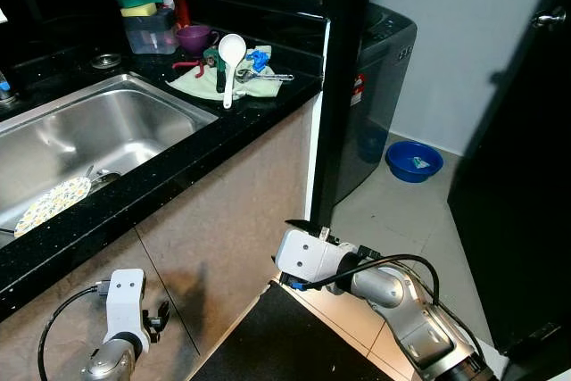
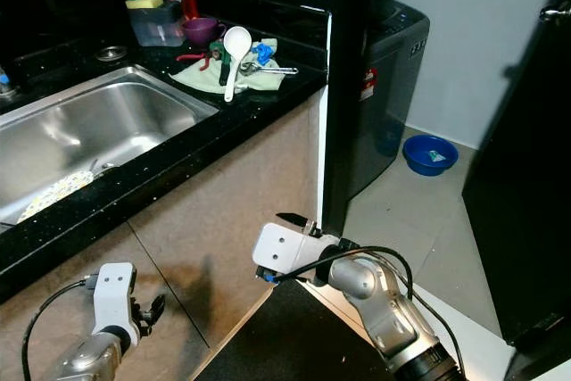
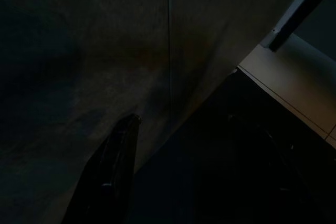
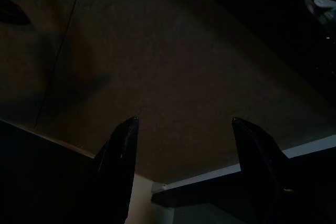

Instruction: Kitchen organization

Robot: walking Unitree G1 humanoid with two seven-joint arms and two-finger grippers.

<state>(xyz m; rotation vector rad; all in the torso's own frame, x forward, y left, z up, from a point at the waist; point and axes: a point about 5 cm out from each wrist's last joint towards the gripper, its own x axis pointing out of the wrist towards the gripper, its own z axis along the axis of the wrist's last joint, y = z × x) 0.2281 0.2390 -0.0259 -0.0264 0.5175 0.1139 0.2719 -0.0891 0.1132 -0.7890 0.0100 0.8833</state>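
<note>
- Both arms hang low by the cabinet; right gripper (image 4: 181, 129) fingers apart, left gripper (image 3: 181, 124) apart too.
- Raise one squarely over the far ladle (image 1: 230, 60), avoiding the sink (image 1: 169, 100).

The robot's arms are built of rounded silver-grey metal segments. Each ends in a boxy white wrist housing, with black cables looping from housing to forearm. A small blue spot marks the underside of the right housing. The left gripper (image 3: 178, 124) and right gripper (image 4: 184, 124) have long, glossy black, tapering fingers.
</note>
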